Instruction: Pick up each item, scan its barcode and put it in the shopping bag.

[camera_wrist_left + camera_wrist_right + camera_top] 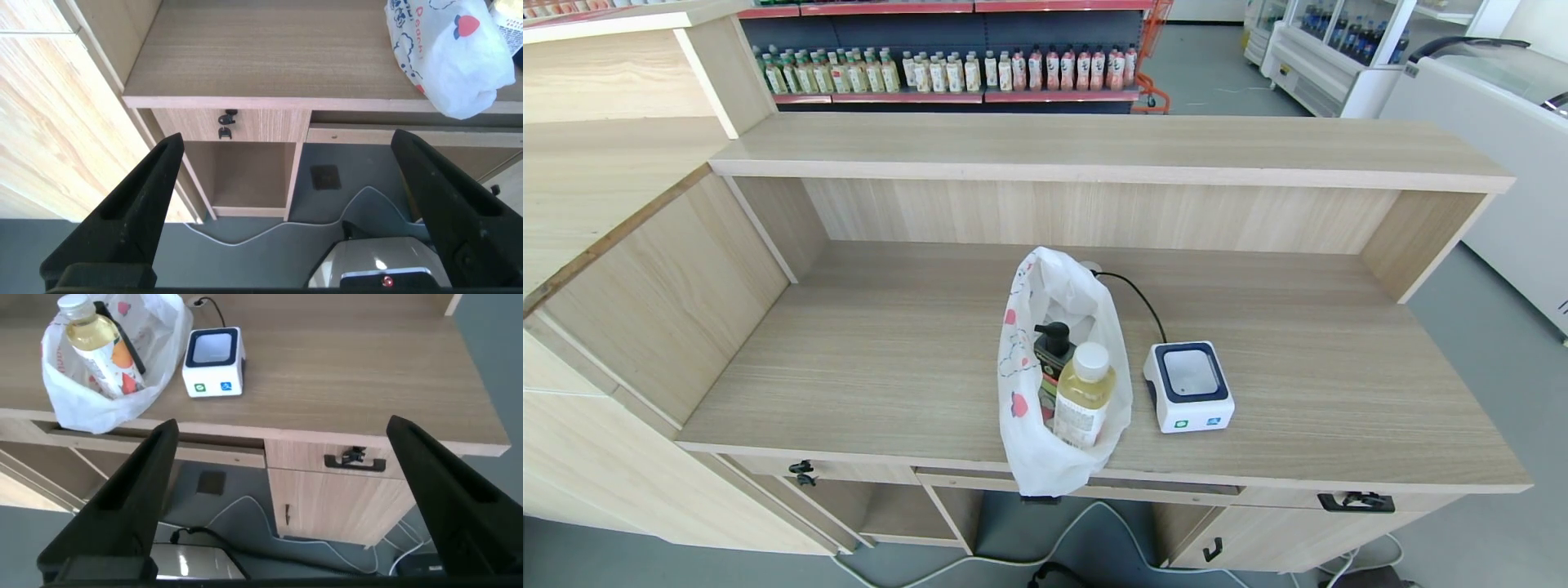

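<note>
Above and just out past the front edge of the light wooden checkout counter [890, 359], the left gripper [288, 147] and right gripper [282, 429] hang side by side. Each has its black fingers spread wide on nothing, which looks like a parked pose. At the counter's 6 o'clock edge slumps the white plastic shopping bag with red prints [1033, 457], its mouth gaping so items drop in easily. Inside it, a white-capped bottle of yellow liquid [1085, 392] leans against a dark pump-top bottle [1052, 347]. Bagging seems done. At the bag's 3 o'clock, just beside it, sits the white box-shaped barcode scanner [1188, 385], window upward for easy passes. Its black cable [1139, 298] trails toward 11 o'clock.
</note>
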Robot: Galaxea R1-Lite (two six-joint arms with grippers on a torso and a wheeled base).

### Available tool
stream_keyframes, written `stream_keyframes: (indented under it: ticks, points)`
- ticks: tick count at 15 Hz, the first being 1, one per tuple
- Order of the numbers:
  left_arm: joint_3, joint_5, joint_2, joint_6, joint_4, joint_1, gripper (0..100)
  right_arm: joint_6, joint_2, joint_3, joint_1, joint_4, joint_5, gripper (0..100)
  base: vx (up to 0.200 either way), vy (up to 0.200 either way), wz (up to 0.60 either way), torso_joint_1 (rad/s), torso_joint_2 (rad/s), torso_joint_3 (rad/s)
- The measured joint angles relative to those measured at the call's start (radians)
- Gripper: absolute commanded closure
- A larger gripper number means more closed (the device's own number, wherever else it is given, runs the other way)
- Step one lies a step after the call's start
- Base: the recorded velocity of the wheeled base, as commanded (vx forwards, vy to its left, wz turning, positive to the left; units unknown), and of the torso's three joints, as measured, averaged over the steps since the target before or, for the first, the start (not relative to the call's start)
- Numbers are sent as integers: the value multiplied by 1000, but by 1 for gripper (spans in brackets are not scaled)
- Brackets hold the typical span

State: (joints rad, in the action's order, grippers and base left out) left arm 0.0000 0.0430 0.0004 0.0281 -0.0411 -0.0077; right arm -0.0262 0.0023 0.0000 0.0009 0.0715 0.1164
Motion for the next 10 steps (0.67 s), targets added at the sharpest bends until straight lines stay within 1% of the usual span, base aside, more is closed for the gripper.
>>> stream_keyframes:
  ticks: [10]
  points:
    - [0,0,0,0,0,0,0,-10,-6,0,1,0,0,0,0,0,0,0,0,0]
